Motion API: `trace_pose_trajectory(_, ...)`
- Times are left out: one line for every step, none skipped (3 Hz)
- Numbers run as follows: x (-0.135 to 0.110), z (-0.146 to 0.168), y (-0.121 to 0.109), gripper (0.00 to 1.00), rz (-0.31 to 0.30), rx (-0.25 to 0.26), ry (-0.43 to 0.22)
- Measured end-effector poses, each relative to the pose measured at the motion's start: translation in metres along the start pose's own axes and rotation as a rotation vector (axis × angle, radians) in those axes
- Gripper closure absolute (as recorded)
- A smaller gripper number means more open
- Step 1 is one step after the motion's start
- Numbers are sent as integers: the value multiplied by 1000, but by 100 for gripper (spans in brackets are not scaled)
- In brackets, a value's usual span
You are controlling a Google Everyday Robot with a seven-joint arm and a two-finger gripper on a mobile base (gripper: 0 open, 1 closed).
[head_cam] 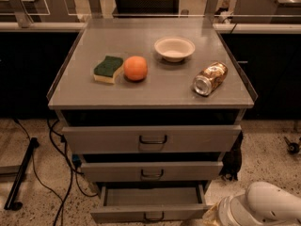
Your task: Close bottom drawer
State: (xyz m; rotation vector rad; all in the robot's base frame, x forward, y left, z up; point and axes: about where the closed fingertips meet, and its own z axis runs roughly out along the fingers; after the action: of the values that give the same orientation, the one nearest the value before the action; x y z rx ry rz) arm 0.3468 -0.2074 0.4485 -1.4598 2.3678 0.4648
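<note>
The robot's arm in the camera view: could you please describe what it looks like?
Only part of the arm shows, in the bottom right corner. It is a smooth, rounded white shell with no visible markings or cables. Toward the left it narrows into a ribbed white collar, then a yellowish-tan section. The gripper is only partly in view; the arm runs off the bottom edge.
</note>
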Motion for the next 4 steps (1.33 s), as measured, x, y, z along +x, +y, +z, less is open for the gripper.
trace_pose_trajectory(0,0,0,100,0,0,0)
trace_pose_trajectory(17,29,-3,100,-3,-21,3)
trace_pose_trajectory(49,91,-15,100,-12,-11,-25)
trace_pose_trajectory(70,139,-25,100,2,-8,-70)
